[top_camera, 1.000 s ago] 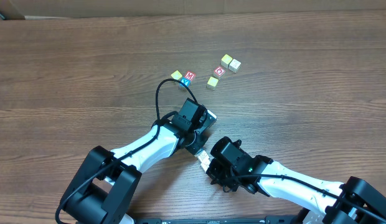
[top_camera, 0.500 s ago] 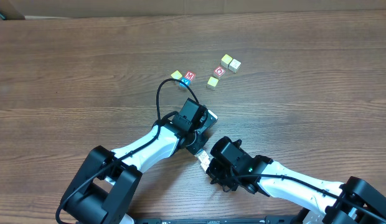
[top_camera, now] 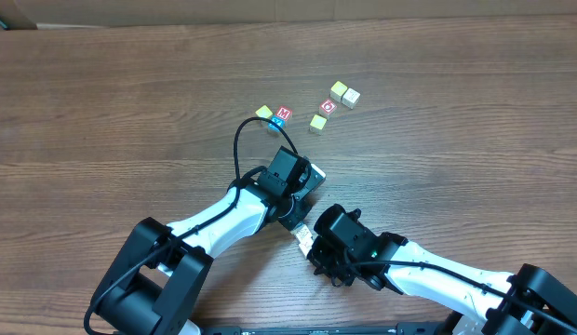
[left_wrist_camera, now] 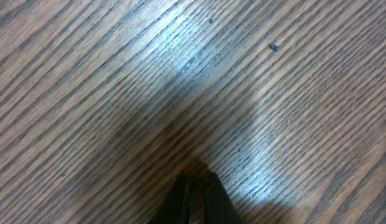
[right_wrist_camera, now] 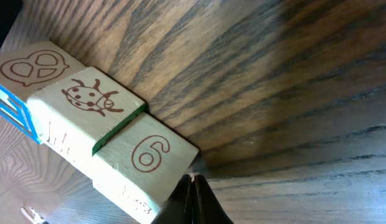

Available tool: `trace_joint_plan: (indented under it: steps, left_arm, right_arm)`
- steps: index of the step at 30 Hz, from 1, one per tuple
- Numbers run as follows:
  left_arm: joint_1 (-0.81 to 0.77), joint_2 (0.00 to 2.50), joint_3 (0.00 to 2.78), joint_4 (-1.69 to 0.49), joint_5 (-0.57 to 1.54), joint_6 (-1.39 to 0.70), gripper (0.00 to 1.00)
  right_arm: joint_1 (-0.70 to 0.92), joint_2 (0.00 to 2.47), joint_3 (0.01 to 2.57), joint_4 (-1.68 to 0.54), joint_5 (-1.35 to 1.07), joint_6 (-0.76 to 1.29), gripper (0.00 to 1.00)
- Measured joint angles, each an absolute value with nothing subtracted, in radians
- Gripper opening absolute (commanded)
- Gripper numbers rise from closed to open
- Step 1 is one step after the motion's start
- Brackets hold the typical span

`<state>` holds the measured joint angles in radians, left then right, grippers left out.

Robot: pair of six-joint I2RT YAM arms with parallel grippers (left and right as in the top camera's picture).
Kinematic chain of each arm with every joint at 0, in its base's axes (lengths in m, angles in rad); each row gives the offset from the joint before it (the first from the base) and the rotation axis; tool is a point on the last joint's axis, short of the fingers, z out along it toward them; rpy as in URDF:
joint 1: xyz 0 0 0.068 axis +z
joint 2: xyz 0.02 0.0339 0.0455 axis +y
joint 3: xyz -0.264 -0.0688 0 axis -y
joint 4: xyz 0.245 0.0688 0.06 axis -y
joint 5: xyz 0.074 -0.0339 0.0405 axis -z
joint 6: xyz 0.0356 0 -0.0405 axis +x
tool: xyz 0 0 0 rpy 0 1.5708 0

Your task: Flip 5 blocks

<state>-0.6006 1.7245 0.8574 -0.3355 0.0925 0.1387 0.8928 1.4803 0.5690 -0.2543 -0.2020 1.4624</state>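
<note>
**Toward the table's (top_camera: 102,84) near edge: closed jaws, a half-hidden row**

Left gripper (left_wrist_camera: 196,190) is pinched together over bare wood. Right gripper (right_wrist_camera: 194,186), likewise pinched and empty, points just beside three blocks (right_wrist_camera: 87,102) in a row, printed with a pretzel, a ladybird and "6". Overhead, the arms largely hide them. Seven other blocks (top_camera: 317,123) lie toward the far edge. A red block (top_camera: 285,113) reads "M"; the rest are unclear.

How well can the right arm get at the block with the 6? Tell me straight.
Probably yes. Nothing lies between: the block with the 6 sits just ahead of the right gripper, at the free end of its row beside the ladybug block. The jaws are shut and must open first.
</note>
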Motion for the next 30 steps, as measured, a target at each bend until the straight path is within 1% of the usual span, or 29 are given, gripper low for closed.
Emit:
trace_joint_plan:
  steps: [30]
  left_arm:
    - [-0.601, 1.727, 0.857, -0.322, 0.093, 0.138, 0.04]
  right_arm:
    - [0.893, 1.480, 0.569, -0.258, -0.201, 1.463, 0.04]
